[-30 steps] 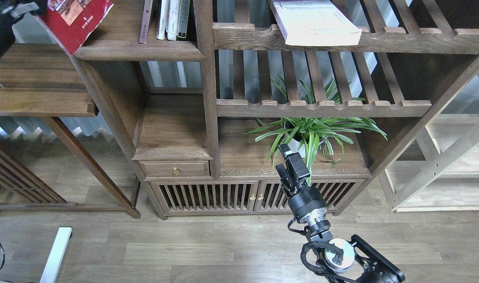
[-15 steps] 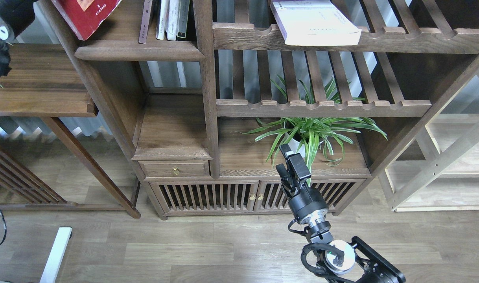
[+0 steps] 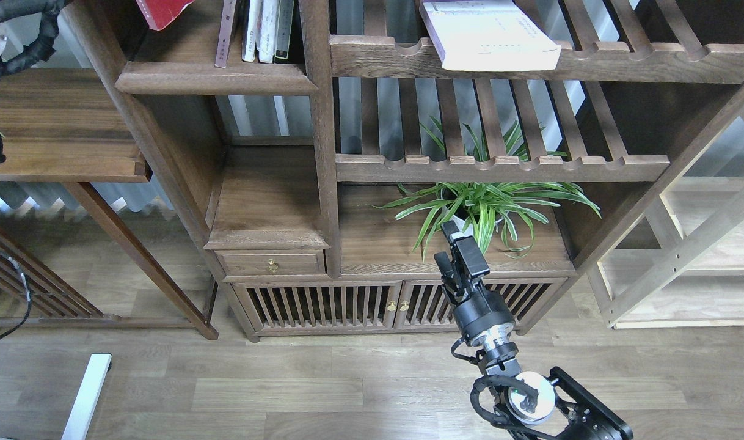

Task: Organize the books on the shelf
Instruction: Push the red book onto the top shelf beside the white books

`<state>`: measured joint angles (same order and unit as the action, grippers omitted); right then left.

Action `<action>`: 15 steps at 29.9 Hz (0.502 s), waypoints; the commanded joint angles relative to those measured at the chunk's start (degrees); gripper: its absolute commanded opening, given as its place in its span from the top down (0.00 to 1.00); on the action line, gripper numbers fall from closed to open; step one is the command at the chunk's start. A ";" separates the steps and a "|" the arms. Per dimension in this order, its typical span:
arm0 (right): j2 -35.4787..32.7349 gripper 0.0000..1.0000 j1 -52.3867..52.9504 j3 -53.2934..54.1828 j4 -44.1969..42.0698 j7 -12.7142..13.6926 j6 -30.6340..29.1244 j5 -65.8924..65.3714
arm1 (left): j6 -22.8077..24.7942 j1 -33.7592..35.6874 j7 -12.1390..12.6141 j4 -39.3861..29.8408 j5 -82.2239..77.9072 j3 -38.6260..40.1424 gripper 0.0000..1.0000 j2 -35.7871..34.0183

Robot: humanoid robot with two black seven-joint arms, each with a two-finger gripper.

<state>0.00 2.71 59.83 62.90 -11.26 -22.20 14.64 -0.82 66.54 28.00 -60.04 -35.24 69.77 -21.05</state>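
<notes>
Only the lower corner of the red book (image 3: 161,8) shows at the top edge, above the left end of the dark-brown shelf (image 3: 216,78). My left arm (image 3: 5,27) enters at the top left, and its gripper is cut off by the frame edge. Several thin books (image 3: 262,30) stand upright at the right end of that shelf. The thick white-covered book (image 3: 491,33) lies flat on the upper slatted rack (image 3: 622,64). My right gripper (image 3: 448,247) is low in front of the cabinet, open and empty, far from all the books.
A green potted plant (image 3: 479,205) stands on the cabinet top just behind my right gripper. A lower slatted rack (image 3: 500,166), a small drawer (image 3: 273,263) and slatted doors (image 3: 323,304) are below. A side table (image 3: 60,122) stands at left and a pale shelf unit (image 3: 696,256) at right.
The red book has risen and moved right, from hanging over the shelf's left corner to nearly out of the frame's top. My left arm rose with it. The right gripper shifted slightly right.
</notes>
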 commanded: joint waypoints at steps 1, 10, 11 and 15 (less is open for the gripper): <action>0.00 0.01 -0.51 0.37 0.29 0.01 -0.04 0.22 | 0.20 2.27 0.00 3.51 0.00 -1.22 0.96 1.01; 0.00 0.01 -1.21 0.37 0.64 0.01 -1.27 0.22 | 0.82 5.00 0.00 9.14 0.00 -3.24 0.96 3.12; 0.00 0.01 -1.21 0.46 0.64 0.01 -1.27 0.22 | 0.82 5.26 0.00 9.50 0.00 -3.50 0.96 3.47; 0.00 0.01 -1.56 0.46 0.64 0.01 -1.27 0.22 | 0.82 6.31 0.00 11.34 -0.09 -4.29 0.96 4.88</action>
<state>0.00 1.25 60.28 63.55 -11.25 -23.41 14.85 -0.02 71.99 28.00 -50.12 -35.30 66.05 -17.01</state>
